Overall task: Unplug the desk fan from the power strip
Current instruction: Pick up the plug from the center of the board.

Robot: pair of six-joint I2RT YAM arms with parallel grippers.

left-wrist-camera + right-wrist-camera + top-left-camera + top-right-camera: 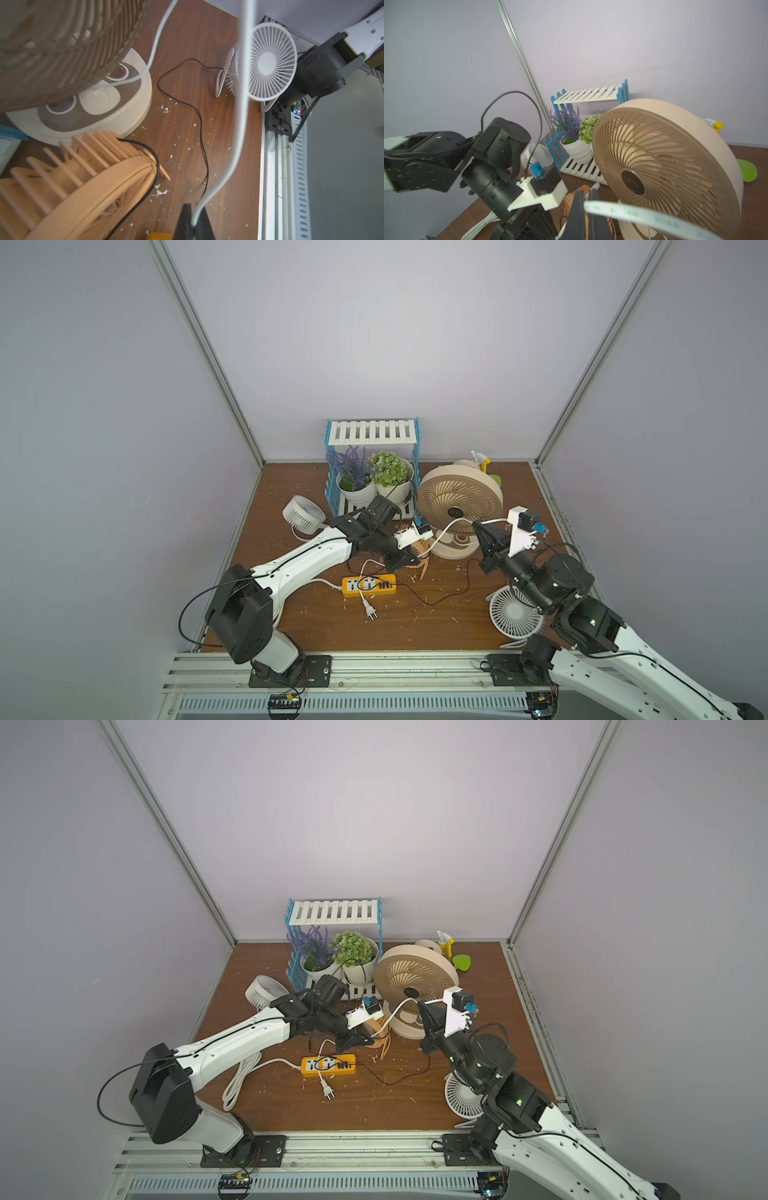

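1. With the left hand (194, 226), clenches on the white cord (242, 83), just beyond the far right corner of the power strip (369, 586) and above the orange fan (83, 187) lying flat on the desk (415, 635).
2. With the right hand (586, 207), pinches the same cord further right, in front of the beige fan (459, 499), well above the desk.
3. Fully closed on the cord in both cases; no gap to see beside it.
4. Held at two places most likely to carry the slack, so that the loose end does not catch on the orange fan.
5. As for the power strip: flat near the middle of the desk, between the two arms, socket faces up.
6. Just on its near side, resting on the desk: the plug (370, 614) of the white cord, prongs bare, already out of the socket.
7. Judged as done for the beige fan. Cannot tell whether the thin black cable (201, 126) from the small white fan (515, 614), near right, sits in a black port.
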